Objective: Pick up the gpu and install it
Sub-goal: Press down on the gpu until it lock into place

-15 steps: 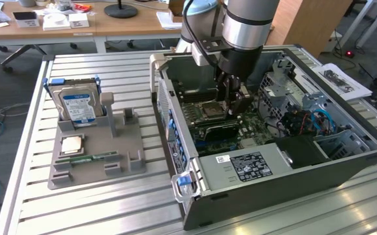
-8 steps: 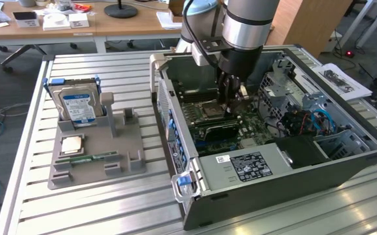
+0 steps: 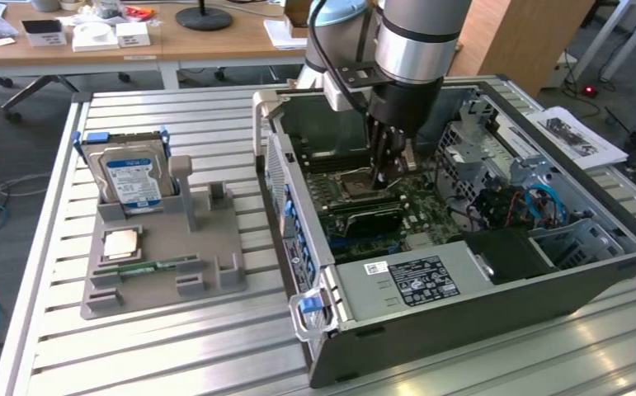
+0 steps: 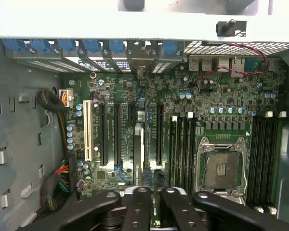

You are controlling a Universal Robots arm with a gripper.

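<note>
1 gripper (image 4: 151, 180) lowered into open computer case (image 3: 581, 272), fingers (image 4: 136, 207) closing, empty — gpu (image 4: 139, 149) seated edge-on in its motherboard (image 4: 221, 96) slot, hard drive (image 3: 130, 177) racked outside.

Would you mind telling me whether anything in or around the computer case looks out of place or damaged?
Nothing stands out. The gpu stands edge-on, parallel with the motherboard slots, not tilted; the hard drive sits upright in its tray, and nothing looks spilled or damaged.
</note>
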